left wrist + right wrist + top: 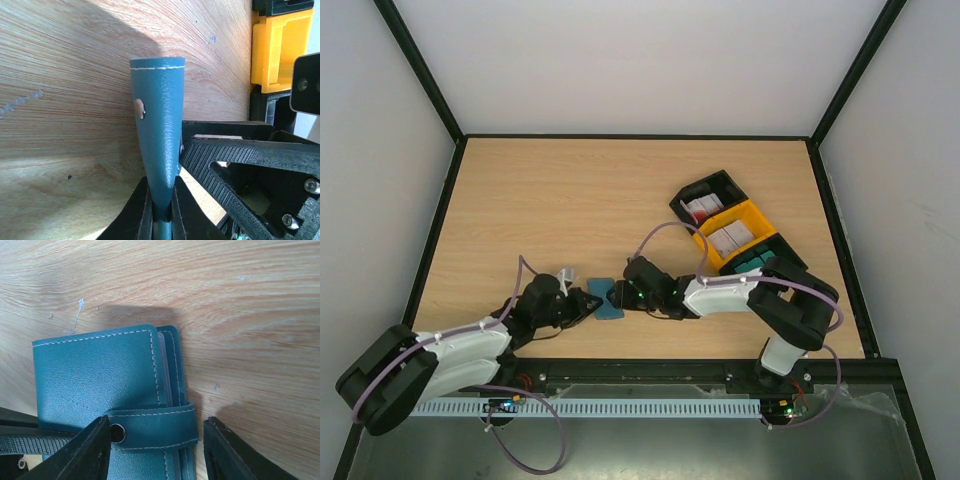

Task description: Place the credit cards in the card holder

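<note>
The card holder (pixel 605 298), a folded teal wallet, lies on the wooden table between my two arms. My left gripper (pixel 160 186) is shut on its edge, and from that wrist the card holder (pixel 159 125) appears edge-on, rising out of the jaws. My right gripper (pixel 156 429) stands open over the snap tab (pixel 152 427), one finger on either side; the left finger (pixel 89 449) sits right by the snap stud. The tab is fastened across the card holder (pixel 95 375). Credit cards (pixel 700 209), white with red marks, stand in a black bin; more white cards (pixel 732 236) are in the yellow bin.
A three-bin tray sits at the right: black bin (pixel 712 190), yellow bin (pixel 757 218) and a second black bin (pixel 752 262). The yellow bin (pixel 277 47) shows in the left wrist view beside the right gripper's black finger (pixel 240 160). Dark enclosure rails frame the table.
</note>
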Robot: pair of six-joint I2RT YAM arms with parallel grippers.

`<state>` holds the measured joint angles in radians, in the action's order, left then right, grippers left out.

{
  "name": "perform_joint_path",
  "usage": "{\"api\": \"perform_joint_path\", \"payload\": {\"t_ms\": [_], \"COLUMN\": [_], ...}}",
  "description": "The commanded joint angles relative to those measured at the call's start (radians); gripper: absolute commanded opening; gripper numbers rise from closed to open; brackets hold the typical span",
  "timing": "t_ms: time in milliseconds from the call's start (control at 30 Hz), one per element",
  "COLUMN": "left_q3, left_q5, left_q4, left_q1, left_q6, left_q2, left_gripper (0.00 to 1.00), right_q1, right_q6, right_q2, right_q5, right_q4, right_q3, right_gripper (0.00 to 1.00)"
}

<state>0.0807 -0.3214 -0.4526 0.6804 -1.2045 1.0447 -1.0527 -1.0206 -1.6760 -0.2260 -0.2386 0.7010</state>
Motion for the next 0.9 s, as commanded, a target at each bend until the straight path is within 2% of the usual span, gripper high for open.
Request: {"api": "perform_joint_path", "payload": {"t_ms": [0, 200, 500, 733, 867], "left_q3": [0.040, 0.068, 0.096, 0.128, 0.139], "left_q5": [0.001, -0.010, 0.003, 0.069, 0.064], "left_q4": [0.023, 0.060, 0.113, 0.222, 0.239], "left_q1": [0.005, 0.005, 0.005, 0.001, -0.002], "left_q6": [0.041, 0.074, 0.110, 0.126, 0.136], "left_q2": [-0.048, -0.079, -0.111, -0.151, -0.158], "left_gripper": [0.03, 0.03, 0.03, 0.03, 0.03], "right_q1": [-0.016, -0.050, -0.080, -0.076, -0.069], "right_q6": [0.094, 0.147, 0.142, 0.034, 0.024], "right_q2": [0.035, 0.029, -0.006, -0.034, 0.012], "right_q5": [0.091, 0.148, 0.192, 0.631, 0.686], "right_q4": [0.241, 0.357, 0.452, 0.732, 0.754], "right_q3": [0.069, 0.179, 0.227, 0.233, 0.219], "right_gripper": [0.50, 0.55, 0.54, 0.37, 0.36]}}
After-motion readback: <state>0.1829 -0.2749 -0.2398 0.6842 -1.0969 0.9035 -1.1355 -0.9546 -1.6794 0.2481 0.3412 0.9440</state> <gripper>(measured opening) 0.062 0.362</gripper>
